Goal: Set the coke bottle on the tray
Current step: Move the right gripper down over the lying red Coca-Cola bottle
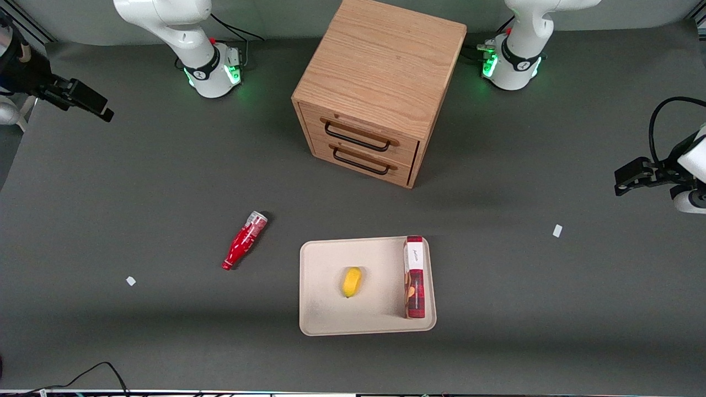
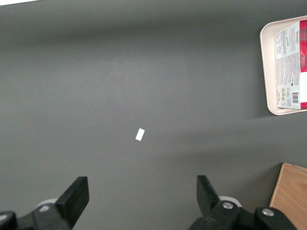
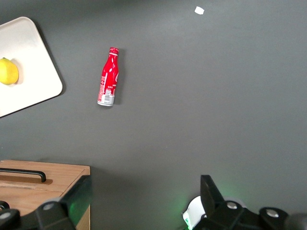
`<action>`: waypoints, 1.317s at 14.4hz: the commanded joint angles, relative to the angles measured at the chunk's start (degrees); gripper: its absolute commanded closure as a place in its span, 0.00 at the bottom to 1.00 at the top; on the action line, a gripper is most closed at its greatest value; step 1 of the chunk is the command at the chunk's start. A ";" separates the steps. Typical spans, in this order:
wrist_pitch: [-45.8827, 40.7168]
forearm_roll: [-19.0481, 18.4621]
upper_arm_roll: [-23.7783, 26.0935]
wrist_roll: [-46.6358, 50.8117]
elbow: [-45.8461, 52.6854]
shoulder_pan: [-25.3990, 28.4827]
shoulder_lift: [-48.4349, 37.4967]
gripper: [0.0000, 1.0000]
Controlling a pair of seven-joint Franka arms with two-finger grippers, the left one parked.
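Presently listed: coke bottle (image 1: 244, 241), lying on its side on the bare counter (image 1: 138, 182), cap end nearer the front camera, clear base pointing toward the drawer chest (image 1: 375, 94); it sits beside the tray (image 1: 320, 286), apart from it, on the working arm's side.

Hand (image 1: 83, 100): raised at the working arm's end of the counter, well apart from the bottle, fingers spread and holding nothing.

Risks, as judged:
- Bottle is round and lying down; a grip across the curved body may let it roll or squirt out of the fingers.
- Narrow neck gives little to hold; a pinch there would likely let the bottle swing.
- Set down upright, it may topple on the tray.

Other items:
- Lemon (image 1: 351, 282), near the tray's middle.
- Snack box (image 1: 414, 275), along the tray edge toward the parked arm.
- Free tray surface lies between the lemon and the rim closest to the bottle; a drop too deep could knock the lemon.
- Two small white scraps (image 1: 130, 280) on the counter, clear of the path
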 commanded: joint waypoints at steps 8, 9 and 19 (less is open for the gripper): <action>-4.12 1.08 0.66 -1.84 2.64 0.82 2.02 0.00; -4.03 1.25 1.45 -1.75 4.04 0.82 3.33 0.00; 12.56 0.46 11.48 18.79 13.20 1.78 32.50 0.00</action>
